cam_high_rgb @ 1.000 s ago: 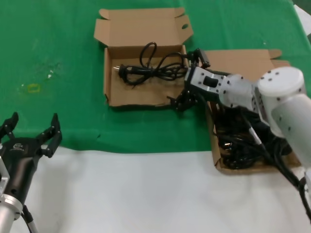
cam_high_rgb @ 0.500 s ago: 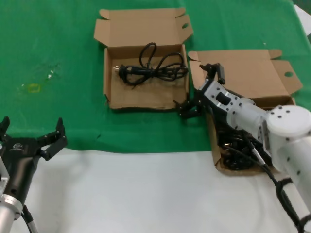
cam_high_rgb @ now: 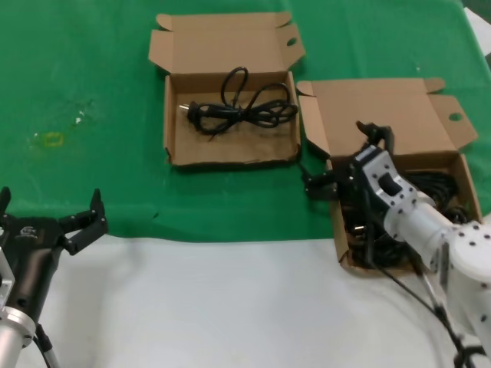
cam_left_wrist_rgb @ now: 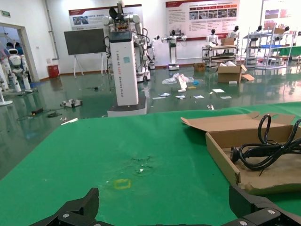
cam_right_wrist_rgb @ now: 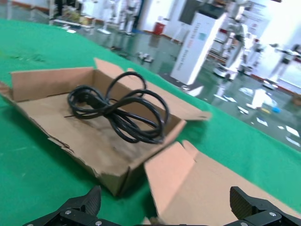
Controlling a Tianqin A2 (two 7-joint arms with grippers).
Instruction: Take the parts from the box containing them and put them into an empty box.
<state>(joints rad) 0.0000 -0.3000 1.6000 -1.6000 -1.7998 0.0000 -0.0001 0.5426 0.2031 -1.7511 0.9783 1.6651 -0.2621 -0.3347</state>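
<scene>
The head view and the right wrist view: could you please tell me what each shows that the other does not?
Only the head view shows the larger box holding a heap of cords, the right end effector open at that box's far-left corner, and the left end effector open over the white surface. Only the right wrist view shows the hall beyond the table, with a white pillar. Both share the smaller box, one coiled cord lying in it, and the green cloth.
</scene>
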